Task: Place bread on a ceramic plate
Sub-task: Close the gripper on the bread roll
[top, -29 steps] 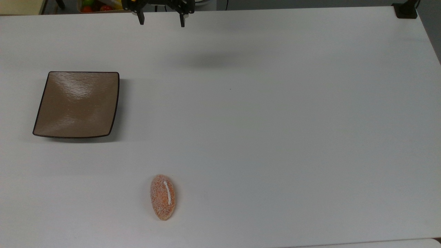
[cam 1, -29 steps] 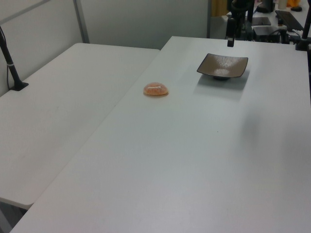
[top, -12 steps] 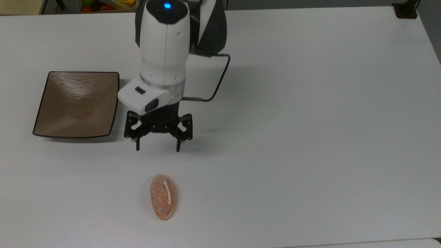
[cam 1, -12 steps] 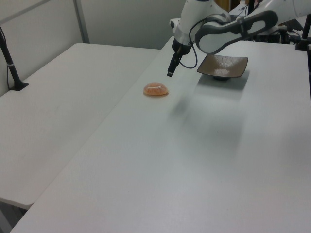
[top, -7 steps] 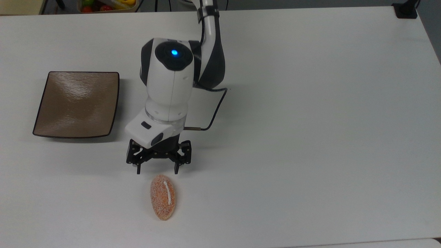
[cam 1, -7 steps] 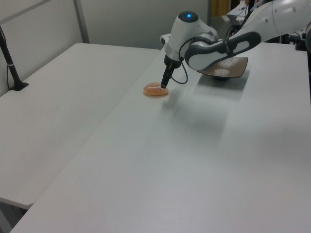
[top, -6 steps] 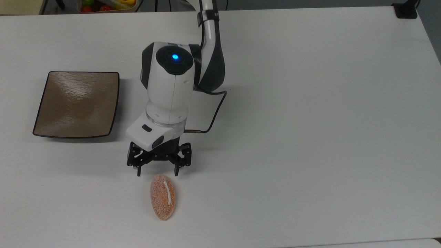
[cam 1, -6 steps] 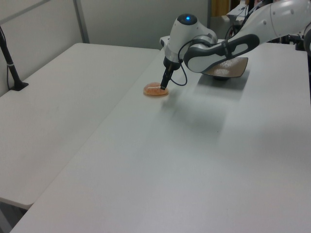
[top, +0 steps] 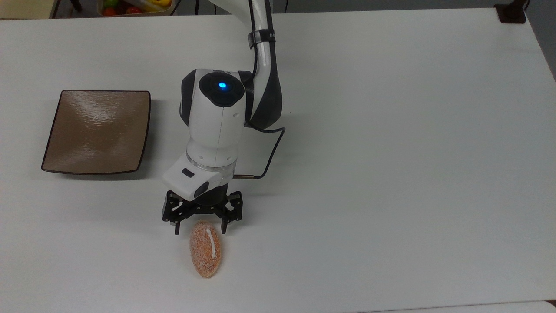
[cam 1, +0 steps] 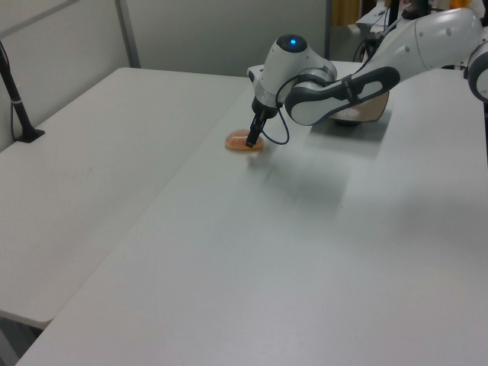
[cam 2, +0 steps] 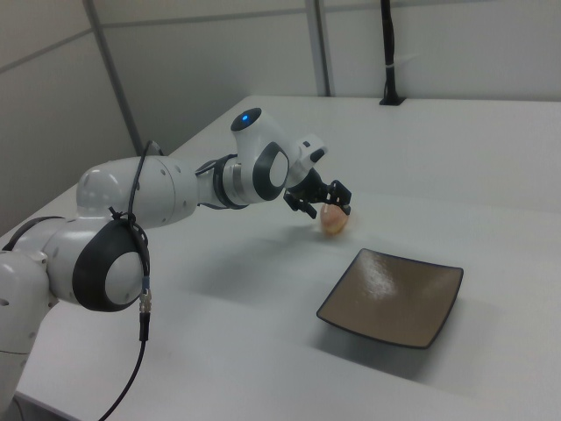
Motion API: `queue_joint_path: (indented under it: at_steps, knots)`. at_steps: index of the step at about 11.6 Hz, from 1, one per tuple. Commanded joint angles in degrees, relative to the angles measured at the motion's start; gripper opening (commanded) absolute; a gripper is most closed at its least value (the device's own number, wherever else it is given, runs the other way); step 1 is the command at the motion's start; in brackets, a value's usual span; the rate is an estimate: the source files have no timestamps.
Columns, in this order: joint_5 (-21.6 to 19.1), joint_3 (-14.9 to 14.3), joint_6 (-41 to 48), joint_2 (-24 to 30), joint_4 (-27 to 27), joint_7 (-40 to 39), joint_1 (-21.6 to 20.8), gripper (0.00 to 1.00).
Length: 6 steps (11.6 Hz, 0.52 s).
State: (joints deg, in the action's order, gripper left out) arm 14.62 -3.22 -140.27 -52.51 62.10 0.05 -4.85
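Note:
The bread (top: 205, 249), a small oval orange-brown roll with a thin white stripe, lies on the white table near the front edge in the top view; it also shows as bread (cam 1: 241, 141) and bread (cam 2: 334, 220). My gripper (top: 200, 230) hangs open over the roll's far tip, one finger on each side of it, not closed on it. The gripper (cam 1: 252, 142) sits right at the roll in the left view. The ceramic plate (top: 96, 131), square, glossy and brown with a dark rim, rests bare on the top view's left, apart from the roll; it is also the plate (cam 2: 393, 296).
The white table (top: 391, 152) stretches wide to the top view's right. A second white table (cam 1: 91, 168) adjoins on the left view's left. A black post base (top: 511, 13) stands at the top view's far right corner. A bin of coloured items (top: 130, 6) sits beyond the back edge.
The arm has come from the table's back edge toward the front and lowered. Over the last half second the open gripper slid forward until its fingers straddle the roll's far tip.

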Motion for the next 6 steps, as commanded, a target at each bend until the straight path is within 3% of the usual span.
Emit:
queue_joint_path:
  at_steps: [1,2,3,4,6]
  knots:
    - [1.99,0.23,-0.79,-1.28,-1.90,0.21,0.45,1.00]
    - [2.60,0.23,-0.79,-1.63,-1.90,0.21,0.46,1.00]
    - [2.86,0.23,-0.79,-1.72,-1.90,0.21,0.46,0.89]
    - [3.22,0.23,-0.79,-1.72,-1.90,0.21,0.46,0.65]
    - [3.40,0.23,-0.79,-1.72,-1.81,0.21,0.54,0.37]
